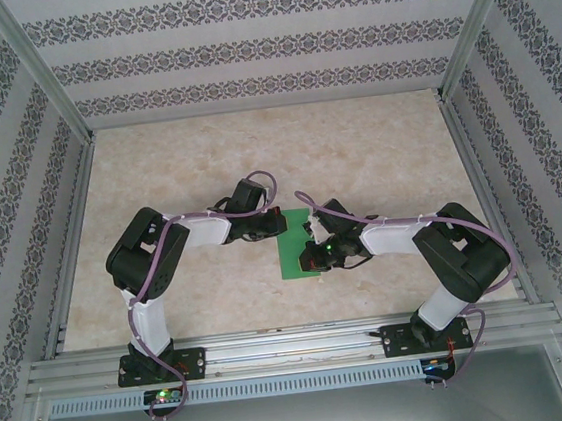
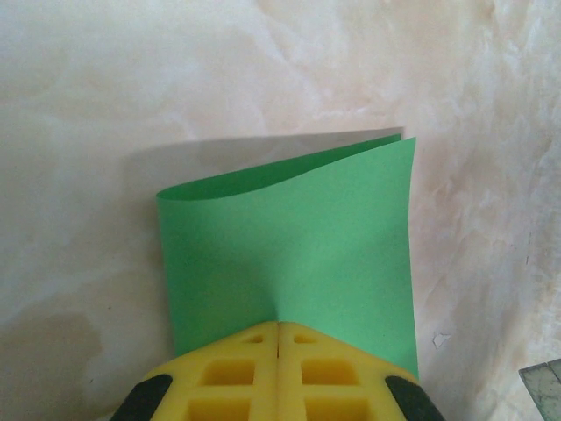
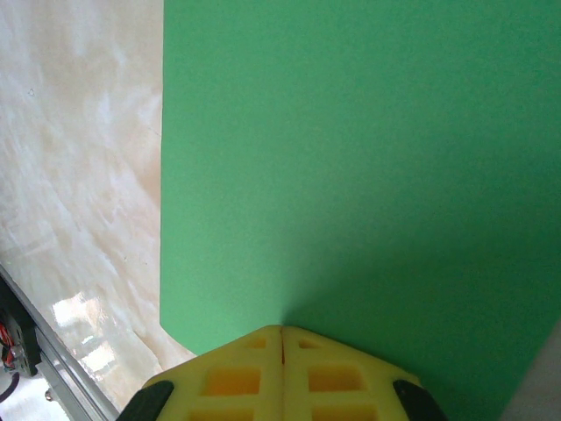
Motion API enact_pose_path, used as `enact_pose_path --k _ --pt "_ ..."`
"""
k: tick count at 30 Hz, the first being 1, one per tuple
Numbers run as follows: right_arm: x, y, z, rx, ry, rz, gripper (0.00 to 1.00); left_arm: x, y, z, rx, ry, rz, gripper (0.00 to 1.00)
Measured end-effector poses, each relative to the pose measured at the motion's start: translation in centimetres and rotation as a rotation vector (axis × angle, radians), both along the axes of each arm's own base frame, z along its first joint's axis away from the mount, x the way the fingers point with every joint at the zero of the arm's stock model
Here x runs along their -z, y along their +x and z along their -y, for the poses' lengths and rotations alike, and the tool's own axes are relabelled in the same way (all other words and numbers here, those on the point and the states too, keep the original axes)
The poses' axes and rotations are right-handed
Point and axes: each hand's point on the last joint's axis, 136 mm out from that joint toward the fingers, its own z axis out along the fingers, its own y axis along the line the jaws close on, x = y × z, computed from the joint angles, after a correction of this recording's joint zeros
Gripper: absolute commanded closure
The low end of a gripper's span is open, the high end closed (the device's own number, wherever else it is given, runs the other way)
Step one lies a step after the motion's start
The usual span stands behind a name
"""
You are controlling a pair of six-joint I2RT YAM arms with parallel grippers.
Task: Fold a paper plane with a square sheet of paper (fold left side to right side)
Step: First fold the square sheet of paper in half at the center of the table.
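From above, patterned walls [image 1: 244, 53] ringed the marbled table [image 1: 375, 150]. Both wrists hid parts of the square sheet of paper [image 1: 294, 256], which lay mid-table between the left gripper [image 1: 278, 229] and the right gripper [image 1: 315, 250].

At the left wrist, the left gripper's [image 2: 278, 326] jaws were pressed together, tips touching the sheet's [image 2: 298, 237] near edge.

At the right wrist, the right gripper's [image 3: 281, 331] jaws were likewise closed tight against the flat sheet [image 3: 351, 158].

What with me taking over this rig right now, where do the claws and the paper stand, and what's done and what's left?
Left claw: shut, tips on the paper, which puckers there; its far edge curls up off the table.
Right claw: shut, tips at the flat paper; gripping or pressing, cannot tell.
Paper: mid-table, between both claws.
Done: no crisp left-to-right crease visible.
Left: finish that fold, then the later folds.
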Motion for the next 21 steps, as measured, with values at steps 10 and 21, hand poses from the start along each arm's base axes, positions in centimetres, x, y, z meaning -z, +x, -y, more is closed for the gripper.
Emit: enact_pose_path --k 10,21 --pt "0.0 1.2 0.0 0.021 0.009 0.038 1.0 -0.1 2.4 -0.4 -0.02 -0.034 -0.008 1.0" --pt "0.0 1.3 0.0 0.024 0.011 0.049 1.0 -0.4 9.9 -4.3 -0.172 0.013 0.085 1.0"
